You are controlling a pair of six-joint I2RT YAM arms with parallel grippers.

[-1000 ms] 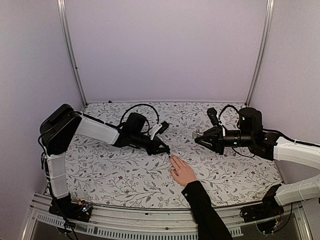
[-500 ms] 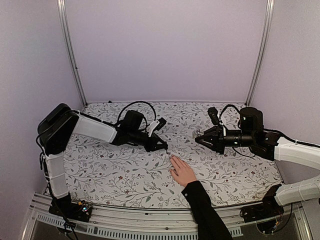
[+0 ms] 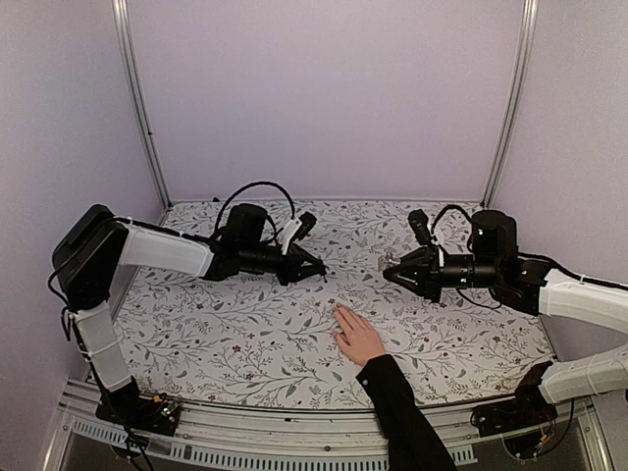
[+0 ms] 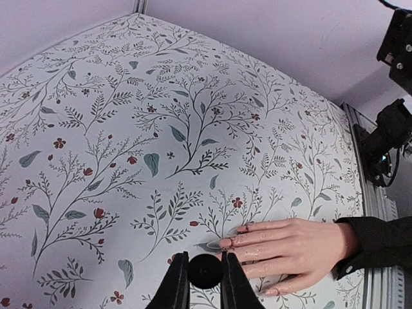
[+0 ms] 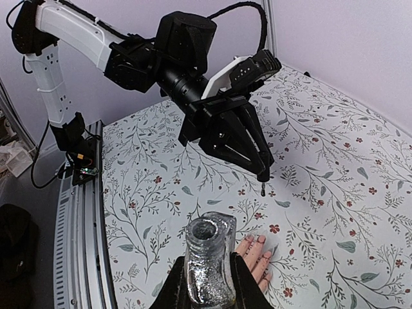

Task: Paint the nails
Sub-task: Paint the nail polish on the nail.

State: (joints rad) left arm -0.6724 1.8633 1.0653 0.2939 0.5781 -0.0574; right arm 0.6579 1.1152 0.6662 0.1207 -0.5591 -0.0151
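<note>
Open tablecloth [image 3: 294,316] separates left hand [image 3: 318,272] from nails [image 3: 337,311].

One hand [image 3: 358,337], one bottle [image 5: 209,257] (uncapped), one cap [image 4: 206,270], two grippers [image 3: 312,267] [image 3: 392,270].

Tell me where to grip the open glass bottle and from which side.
Take the glass bottle by its body below the neck, from the side, a finger on each opposite wall, as the right gripper holds it. Its mouth is open, so a side hold leaves it free for the brush in the left gripper.
</note>
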